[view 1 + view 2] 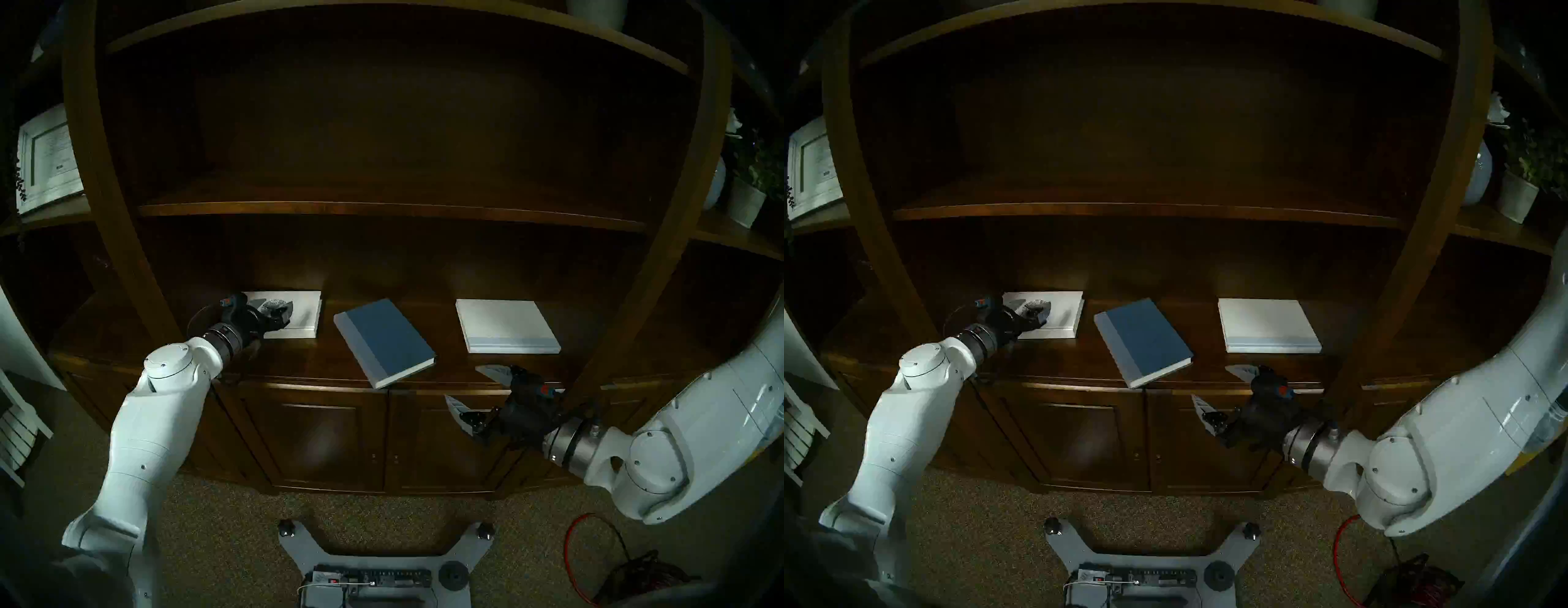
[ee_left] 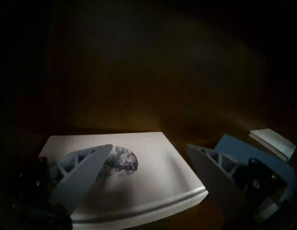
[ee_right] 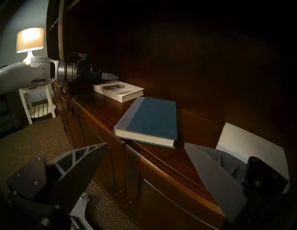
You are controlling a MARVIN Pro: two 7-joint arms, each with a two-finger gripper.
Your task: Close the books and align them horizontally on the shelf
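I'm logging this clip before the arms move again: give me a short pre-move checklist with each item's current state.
1. All three books closed: ok; emblem book, blue book and banded white book lie flat and shut.
2. Blue book squared to the shelf front: not ok; it is skewed, one corner overhanging the front edge.
3. Two white books squared: ok, roughly parallel to the edge.
4. Left gripper open: ok; above the emblem book, contact cannot tell.
5. Right gripper open and empty: ok; at the shelf front, right of the blue book.
6. Path from right gripper to blue book clear: ok.
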